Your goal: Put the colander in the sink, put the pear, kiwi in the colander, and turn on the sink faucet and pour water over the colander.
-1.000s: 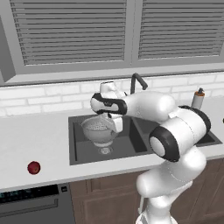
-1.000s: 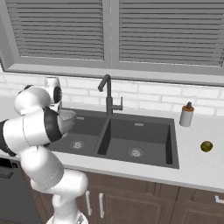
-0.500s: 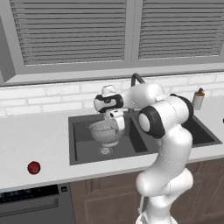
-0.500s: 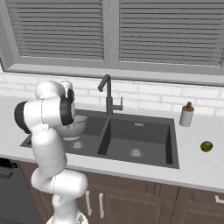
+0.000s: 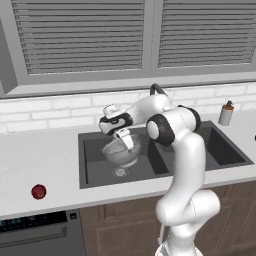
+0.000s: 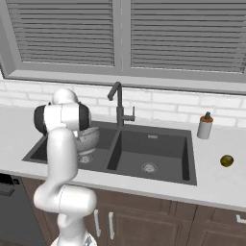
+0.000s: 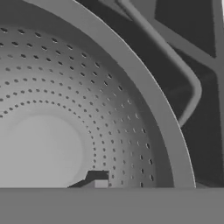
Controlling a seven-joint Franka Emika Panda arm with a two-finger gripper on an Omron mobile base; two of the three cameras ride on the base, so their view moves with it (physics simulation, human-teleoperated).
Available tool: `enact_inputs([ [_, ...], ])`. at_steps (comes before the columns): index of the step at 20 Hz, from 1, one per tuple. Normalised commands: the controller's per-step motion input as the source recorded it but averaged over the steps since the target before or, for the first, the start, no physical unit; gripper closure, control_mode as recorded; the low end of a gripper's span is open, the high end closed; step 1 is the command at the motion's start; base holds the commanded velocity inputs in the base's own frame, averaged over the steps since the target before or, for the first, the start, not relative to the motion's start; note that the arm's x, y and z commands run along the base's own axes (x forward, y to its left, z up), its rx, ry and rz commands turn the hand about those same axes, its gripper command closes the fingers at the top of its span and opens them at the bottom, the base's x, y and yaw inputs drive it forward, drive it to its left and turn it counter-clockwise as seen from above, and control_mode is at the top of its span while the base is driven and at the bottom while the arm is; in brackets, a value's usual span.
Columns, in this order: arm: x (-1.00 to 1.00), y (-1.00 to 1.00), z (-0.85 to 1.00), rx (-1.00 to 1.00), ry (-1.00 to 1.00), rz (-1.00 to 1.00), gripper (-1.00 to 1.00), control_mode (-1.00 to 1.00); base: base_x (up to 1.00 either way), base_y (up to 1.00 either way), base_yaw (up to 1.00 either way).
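Hand view looks straight into the colander (image 7: 87, 113): a silvery-grey bowl with rows of small holes across its wall, a smooth unpierced floor and a broad flat rim, one thin wire handle curving out beyond that rim. One dark fingertip (image 7: 97, 178) rises just inside the bowl's wall at the lower edge; the other finger is hidden, so whether the jaws are clamped on the rim cannot be told.

From the left base camera the gripper (image 5: 123, 137) sits at the colander's (image 5: 120, 153) rim, and the bowl hangs tilted above the floor of the sink's (image 5: 95, 177) left basin, over its round drain. In the right base camera the colander (image 6: 87, 138) peeks out from behind the arm, again over that left basin of the sink (image 6: 182, 166).

The sink faucet (image 6: 118, 104) stands behind the sink, at the divider between the basins. The pear (image 5: 38, 191) lies on the counter left of the sink, well apart from it; the kiwi (image 6: 227, 160) lies on the counter right of the sink.
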Motion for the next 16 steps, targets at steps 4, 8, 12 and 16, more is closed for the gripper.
enact_inputs([
  [4, 0.36, -0.01, -0.43, -0.01, 0.00, 0.01, 1.00, -1.00, 0.00, 0.00, 0.00],
  [8, 0.16, 0.00, -0.52, 0.00, -0.01, 0.04, 1.00, -1.00, 0.00, 0.00, 0.00],
  [12, 0.12, -0.09, -0.37, 0.04, 0.00, 0.02, 1.00, -1.00, 0.00, 0.00, 0.00],
  [16, -0.09, -0.16, -0.37, 0.06, 0.02, 0.00, 1.00, -1.00, 0.00, 0.00, 0.00],
])
